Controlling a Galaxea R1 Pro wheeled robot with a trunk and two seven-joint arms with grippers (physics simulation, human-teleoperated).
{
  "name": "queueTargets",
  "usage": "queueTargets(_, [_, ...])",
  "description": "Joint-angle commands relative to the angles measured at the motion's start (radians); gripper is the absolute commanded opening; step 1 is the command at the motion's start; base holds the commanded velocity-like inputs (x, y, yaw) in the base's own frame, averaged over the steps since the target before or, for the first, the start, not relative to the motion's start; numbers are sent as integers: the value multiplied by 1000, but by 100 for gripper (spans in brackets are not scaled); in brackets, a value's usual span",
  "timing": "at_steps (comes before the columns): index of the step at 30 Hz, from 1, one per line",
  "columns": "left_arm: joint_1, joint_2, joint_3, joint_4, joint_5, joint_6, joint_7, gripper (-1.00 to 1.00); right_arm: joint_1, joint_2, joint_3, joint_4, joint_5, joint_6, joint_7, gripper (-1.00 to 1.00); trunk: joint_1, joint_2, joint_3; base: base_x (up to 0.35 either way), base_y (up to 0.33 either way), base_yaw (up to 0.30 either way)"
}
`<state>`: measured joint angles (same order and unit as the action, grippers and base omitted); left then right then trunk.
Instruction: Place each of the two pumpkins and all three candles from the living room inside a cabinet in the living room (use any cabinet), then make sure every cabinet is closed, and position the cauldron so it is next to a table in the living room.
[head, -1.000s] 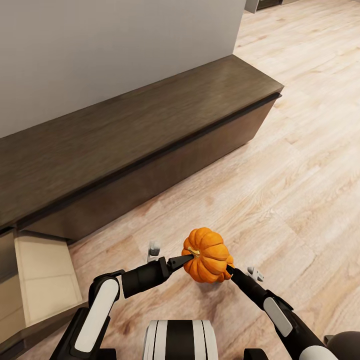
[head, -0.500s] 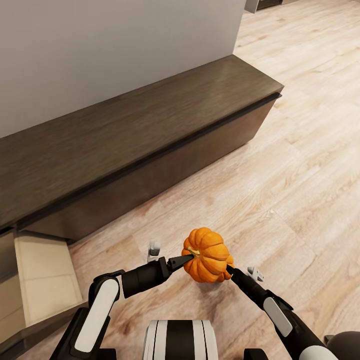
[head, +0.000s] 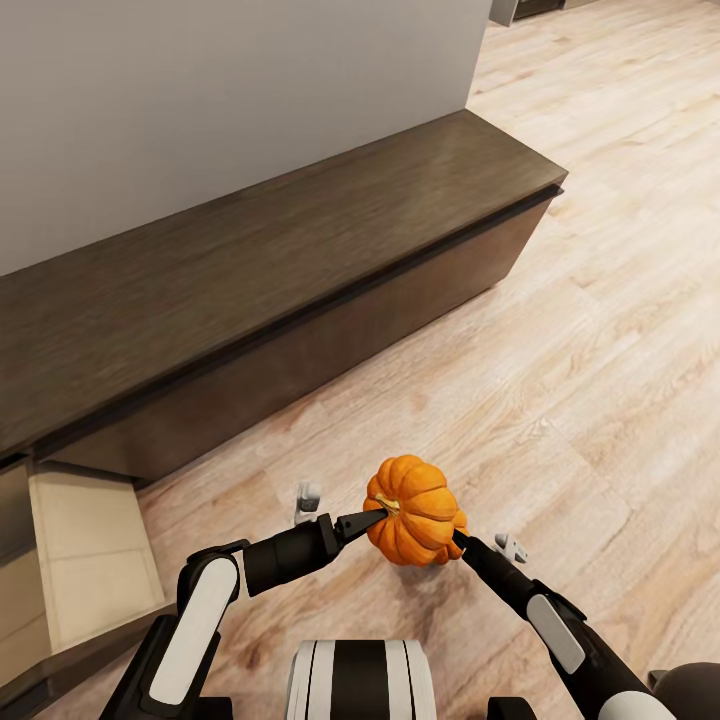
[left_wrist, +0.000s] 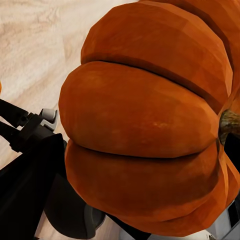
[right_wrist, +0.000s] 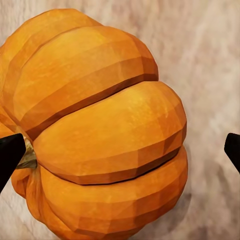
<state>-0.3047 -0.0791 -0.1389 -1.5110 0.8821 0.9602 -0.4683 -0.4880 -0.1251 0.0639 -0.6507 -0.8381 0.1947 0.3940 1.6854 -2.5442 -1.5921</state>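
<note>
The cabinet (head: 300, 270) is running long and low against the wall, its plank top bare, and at its left end one drawer (head: 90, 555) is standing pulled out over the wood floor (head: 600, 330), its pale inside showing nothing in it. In front of the cabinet, above the floor and well apart from the drawer fronts, two pumpkins are hanging, one in each gripper, the front one tipped so that its stem is pointing toward the left gripper (head: 370, 520). Over the last second nothing has been shifting: pumpkins, arms and camera are all sitting exactly where they were, so the robot seems to be pausing mid-carry rather than travelling. The left gripper is pressing its tip against the front pumpkin beside the stem, and I cannot tell whether its jaws are spread or clenched. The right gripper (head: 462, 543) is holding the other pumpkin; in the right wrist view the pumpkin (right_wrist: 100, 135) is lying between two dark fingertips (right_wrist: 10, 155) set wide apart, so these jaws are spread around it. Each gripper is holding its own pumpkin, with the open drawer the probable goal.
</note>
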Motion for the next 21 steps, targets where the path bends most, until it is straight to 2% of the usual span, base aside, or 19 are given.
queueTargets(1, [-1,-1,1,0,-2,5,-3,-100,0,-1,5,19,3,2,-3,100,0,0,-1,0,0,0])
queueTargets(5, [-1,-1,0,0,-2,5,-3,-100,0,-1,5,19,2,2,-3,100,-1,0,7,0,0,0])
queueTargets(20, [-1,-1,1,-1,-2,5,-3,-100,0,-1,4,19,3,2,-3,100,-1,0,7,3,0,0])
queueTargets(21, [-1,-1,2,-1,-2,5,-3,-100,0,-1,4,19,3,2,-3,-100,-1,0,7,8,0,0])
